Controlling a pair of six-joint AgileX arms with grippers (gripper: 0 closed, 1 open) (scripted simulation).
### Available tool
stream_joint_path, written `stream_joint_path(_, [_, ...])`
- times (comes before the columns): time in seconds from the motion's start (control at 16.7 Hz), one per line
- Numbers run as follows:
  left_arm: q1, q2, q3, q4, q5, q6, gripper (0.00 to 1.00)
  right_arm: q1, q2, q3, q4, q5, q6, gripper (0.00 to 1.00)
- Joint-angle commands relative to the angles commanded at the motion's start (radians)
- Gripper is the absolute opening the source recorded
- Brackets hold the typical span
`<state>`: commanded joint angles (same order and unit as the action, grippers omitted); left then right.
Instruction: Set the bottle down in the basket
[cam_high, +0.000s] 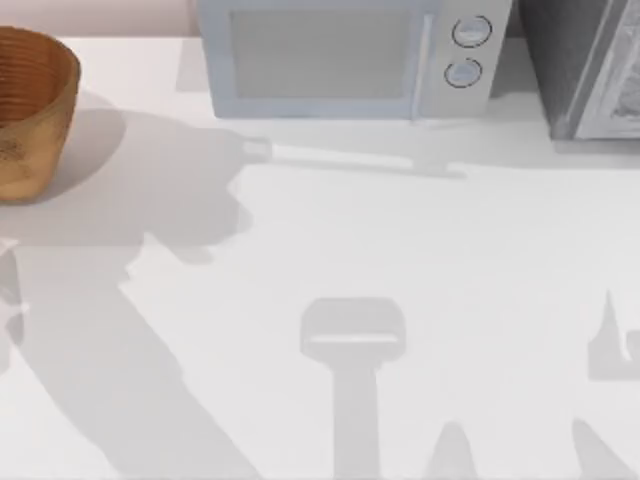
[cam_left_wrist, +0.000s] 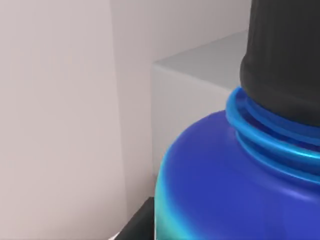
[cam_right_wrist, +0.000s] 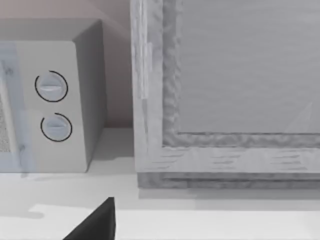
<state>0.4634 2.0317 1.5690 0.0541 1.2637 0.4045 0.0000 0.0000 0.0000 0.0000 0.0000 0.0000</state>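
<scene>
The bottle (cam_left_wrist: 235, 185) looms very close in the left wrist view, with its blue shoulder, ribbed blue neck and black screw cap (cam_left_wrist: 285, 60). A teal edge shows low on its body. One dark finger (cam_left_wrist: 141, 224) of my left gripper lies against the bottle's side, so the gripper is shut on it. The tan-orange wicker basket (cam_high: 55, 95) stands at the table's far left back corner, upright, its ribbed inside partly in view. A dark fingertip (cam_right_wrist: 95, 225) of my right gripper points toward the back right of the table.
A pale microwave (cam_high: 340, 60) with two round knobs stands at the back centre, also seen as the microwave (cam_right_wrist: 55, 100) in the right wrist view. A grey framed cabinet (cam_high: 590, 70) sits at the back right. Arm shadows fall across the white tabletop (cam_high: 400, 230).
</scene>
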Motion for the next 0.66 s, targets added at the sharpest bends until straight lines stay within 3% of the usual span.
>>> stream_joint_path(0.3, [0.000,0.000,0.000,0.000,0.000,0.000,0.98,0.000,0.000,0.000,0.000,0.000,0.000,1.00])
stream_joint_path(0.66, [0.000,0.000,0.000,0.000,0.000,0.000,1.00,0.000,0.000,0.000,0.000,0.000,0.000,1.00])
